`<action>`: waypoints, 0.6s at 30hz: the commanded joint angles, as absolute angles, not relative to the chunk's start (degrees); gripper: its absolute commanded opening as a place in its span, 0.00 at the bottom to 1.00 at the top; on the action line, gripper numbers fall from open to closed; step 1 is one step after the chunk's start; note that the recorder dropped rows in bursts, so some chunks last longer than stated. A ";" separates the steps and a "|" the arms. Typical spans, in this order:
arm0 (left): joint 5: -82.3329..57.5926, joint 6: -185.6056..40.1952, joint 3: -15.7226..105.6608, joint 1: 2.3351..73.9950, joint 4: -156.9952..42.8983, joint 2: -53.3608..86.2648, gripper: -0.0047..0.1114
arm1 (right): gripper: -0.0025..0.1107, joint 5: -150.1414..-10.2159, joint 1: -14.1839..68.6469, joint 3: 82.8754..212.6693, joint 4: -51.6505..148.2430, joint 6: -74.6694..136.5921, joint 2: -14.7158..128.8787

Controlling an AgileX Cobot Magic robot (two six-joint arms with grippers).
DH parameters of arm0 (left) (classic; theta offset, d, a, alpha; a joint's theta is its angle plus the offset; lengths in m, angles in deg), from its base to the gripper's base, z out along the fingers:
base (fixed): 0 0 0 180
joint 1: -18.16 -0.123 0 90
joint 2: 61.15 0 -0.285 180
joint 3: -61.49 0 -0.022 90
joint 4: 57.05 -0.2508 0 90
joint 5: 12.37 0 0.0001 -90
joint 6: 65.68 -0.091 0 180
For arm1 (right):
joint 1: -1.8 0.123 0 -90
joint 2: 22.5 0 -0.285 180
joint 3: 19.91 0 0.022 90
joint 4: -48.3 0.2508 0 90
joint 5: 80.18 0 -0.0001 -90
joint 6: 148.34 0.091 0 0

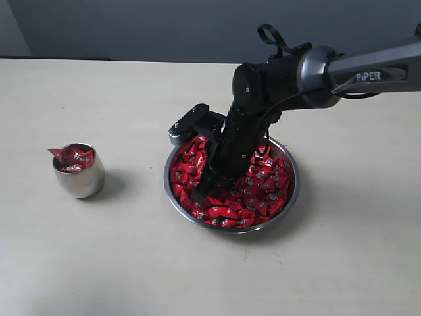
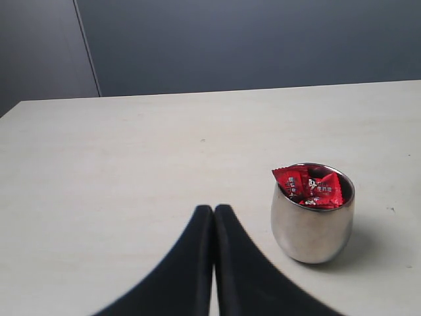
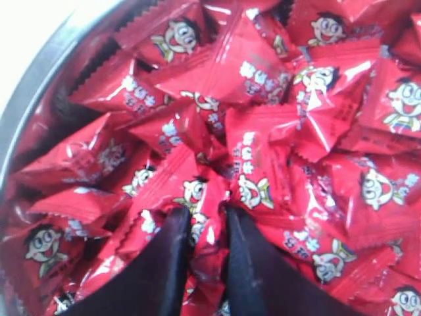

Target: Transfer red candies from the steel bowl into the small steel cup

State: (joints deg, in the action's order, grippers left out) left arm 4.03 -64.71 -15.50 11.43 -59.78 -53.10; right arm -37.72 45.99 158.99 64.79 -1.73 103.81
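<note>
The steel bowl [image 1: 297,187] sits right of the table's middle, heaped with red candies [image 1: 262,191]. My right gripper [image 1: 202,192] reaches down into the heap on the bowl's left side. In the right wrist view its two black fingers pinch a red candy [image 3: 205,230] between them, with the gripper [image 3: 207,214] buried among other candies [image 3: 263,85] near the bowl's rim [image 3: 33,85]. The small steel cup [image 1: 80,178] stands upright at the left with a few red candies [image 1: 74,157] in it. My left gripper [image 2: 214,209] is shut and empty, hovering well away from the cup [image 2: 312,227].
The right arm's black wrist and grey link [image 1: 355,69] stretch in from the right edge above the bowl. The pale tabletop [image 1: 131,263] is bare around the cup and bowl. A dark wall [image 1: 164,26] runs behind the table's far edge.
</note>
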 commanded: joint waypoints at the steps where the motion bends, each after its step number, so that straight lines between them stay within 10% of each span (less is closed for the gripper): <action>1: 3.94 -64.57 -15.72 11.40 -59.65 -53.36 0.04 | 0.01 -37.47 45.95 159.16 64.50 -1.90 103.96; 18: 3.94 -64.57 -15.72 11.40 -59.65 -53.36 0.04 | 0.01 -34.58 45.95 162.70 56.05 5.70 100.93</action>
State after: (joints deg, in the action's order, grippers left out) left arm 4.03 -64.71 -15.50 11.43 -59.78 -53.10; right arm -34.95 45.99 162.30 58.79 3.37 102.17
